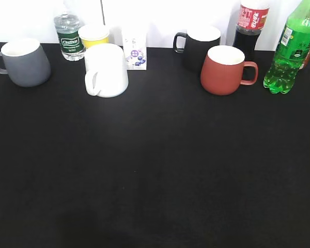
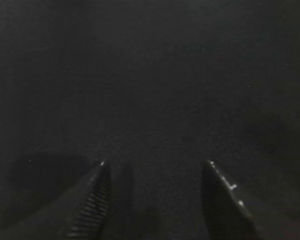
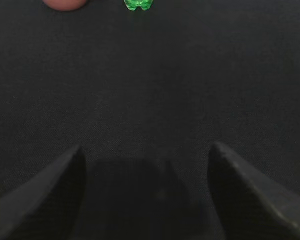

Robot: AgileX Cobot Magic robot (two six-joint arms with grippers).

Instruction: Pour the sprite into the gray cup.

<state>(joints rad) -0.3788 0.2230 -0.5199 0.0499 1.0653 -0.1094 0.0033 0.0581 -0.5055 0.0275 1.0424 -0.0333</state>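
The sprite [image 1: 293, 46], a tall green bottle with a green-and-white label, stands at the far right back of the black table. Its lobed base also shows at the top of the right wrist view [image 3: 139, 4]. The gray cup [image 1: 24, 62], white inside, stands at the far left back with its handle to the left. My left gripper [image 2: 155, 165] is open and empty above bare black cloth. My right gripper [image 3: 146, 150] is open and empty, well short of the sprite. Neither gripper shows in the exterior view.
Along the back stand a small water bottle [image 1: 68, 35], a yellow cup [image 1: 94, 35], a white mug [image 1: 106, 70], a small carton [image 1: 135, 49], a black mug [image 1: 200, 45], a red-brown mug [image 1: 226, 69] and a dark cola bottle [image 1: 250, 25]. Black cloth [image 1: 155, 170] covers the table.
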